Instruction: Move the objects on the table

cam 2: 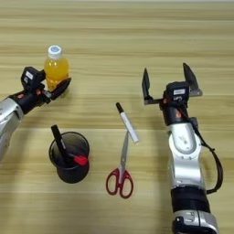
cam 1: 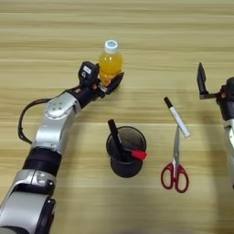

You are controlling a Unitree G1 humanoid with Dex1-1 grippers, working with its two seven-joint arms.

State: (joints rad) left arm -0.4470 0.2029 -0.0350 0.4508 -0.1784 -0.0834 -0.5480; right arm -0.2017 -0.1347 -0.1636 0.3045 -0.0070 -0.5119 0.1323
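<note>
We see the bottle [cam 1: 110,61] held upright, cap up, in the air above the far part of the surface [cam 1: 183,41], pinched low by the left gripper [cam 1: 106,82] jaws. The marker [cam 2: 127,122] lies flat, cap pointing away and leftward, between the cup [cam 2: 70,157] and right gripper [cam 2: 168,81], whose jaws are spread wide.

The broad light-wood plank table [cam 1: 183,36] lies below a small clear orange-drink bottle [cam 1: 110,61] and carries a black round pen cup [cam 1: 126,153], a slim white black-capped marker [cam 1: 177,117] and red-handled scissors [cam 1: 175,167].
</note>
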